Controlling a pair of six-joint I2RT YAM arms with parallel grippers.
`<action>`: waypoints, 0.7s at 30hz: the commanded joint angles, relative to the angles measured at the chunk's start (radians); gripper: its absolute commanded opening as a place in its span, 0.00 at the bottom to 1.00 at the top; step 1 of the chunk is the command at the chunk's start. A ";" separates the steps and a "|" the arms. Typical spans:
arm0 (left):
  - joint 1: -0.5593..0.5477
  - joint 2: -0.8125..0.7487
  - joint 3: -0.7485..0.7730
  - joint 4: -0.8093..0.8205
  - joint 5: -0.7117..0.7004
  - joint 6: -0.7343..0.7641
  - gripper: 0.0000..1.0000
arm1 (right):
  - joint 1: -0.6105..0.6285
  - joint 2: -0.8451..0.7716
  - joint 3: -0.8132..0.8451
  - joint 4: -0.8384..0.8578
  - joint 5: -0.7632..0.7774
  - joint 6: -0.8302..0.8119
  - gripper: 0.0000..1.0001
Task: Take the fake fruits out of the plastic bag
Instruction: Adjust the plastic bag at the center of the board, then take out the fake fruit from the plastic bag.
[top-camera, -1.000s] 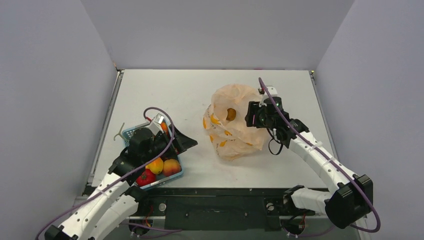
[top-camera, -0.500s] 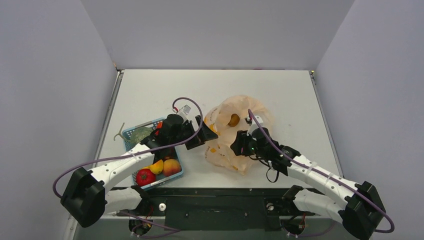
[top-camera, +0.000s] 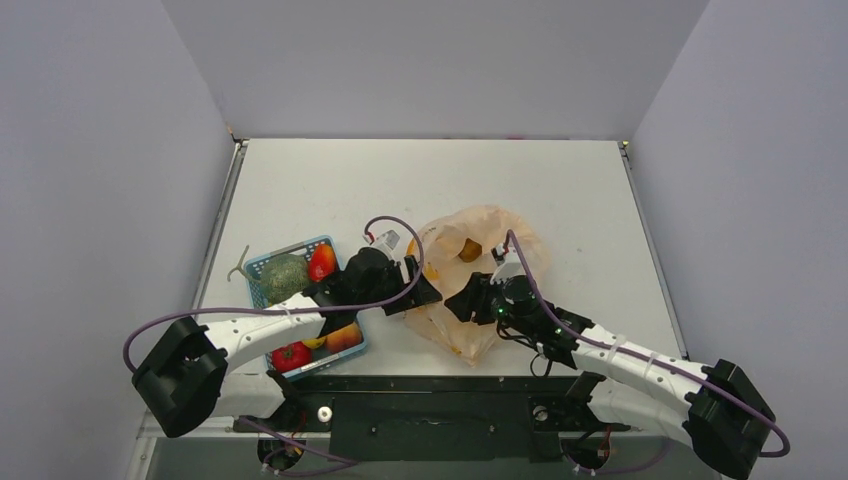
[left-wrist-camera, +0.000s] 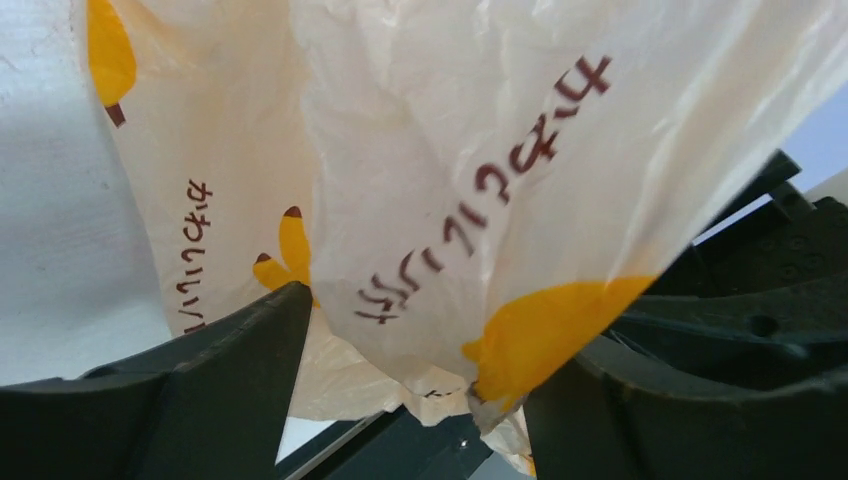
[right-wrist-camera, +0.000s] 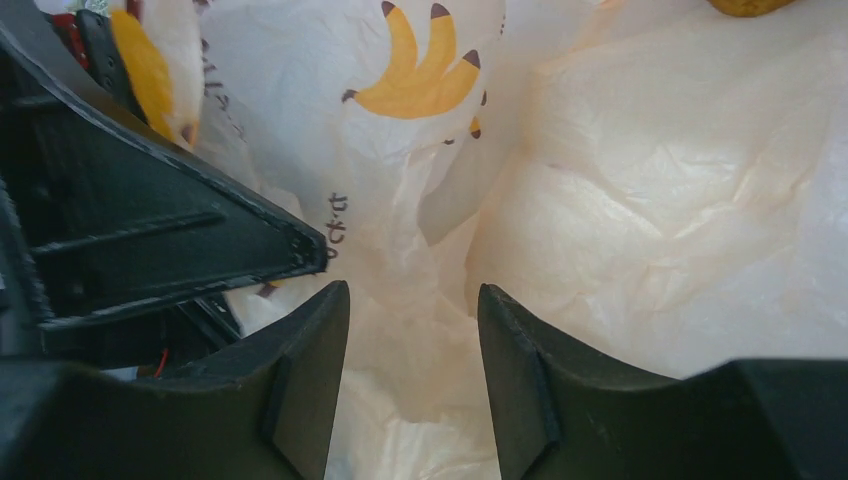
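The thin, crinkly, pale peach plastic bag (top-camera: 445, 325) with yellow banana pictures is the biggest thing here. It lies slumped on the grey table (top-camera: 330, 190), near the front, between the two arms and just right of the blue mesh basket (top-camera: 262, 268). It looks very light and floppy, so it will likely bend and slide when pulled. A single thin sheet could slip or tear, so a bunched fold near the opening looks best to grab. The left gripper (left-wrist-camera: 420, 330) is open wide, with a sheet of bag hanging between its fingers, not squeezed. The right gripper (right-wrist-camera: 410, 300) is about half open with bag folds in the gap. I cannot tell if it is pinching them. One small orange-yellow plastic fruit (top-camera: 469, 249) shows at the bag's far side. It looks hard, smooth and light, so it may roll.
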 joint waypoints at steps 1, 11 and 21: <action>-0.040 -0.012 -0.026 0.006 -0.080 0.033 0.62 | 0.011 -0.026 -0.019 0.083 0.031 0.027 0.46; -0.105 -0.027 -0.070 0.025 -0.113 -0.002 0.22 | -0.003 -0.036 0.053 -0.085 0.268 -0.006 0.46; -0.190 -0.011 -0.063 0.049 -0.144 -0.026 0.18 | -0.102 0.137 0.138 -0.019 0.370 -0.021 0.45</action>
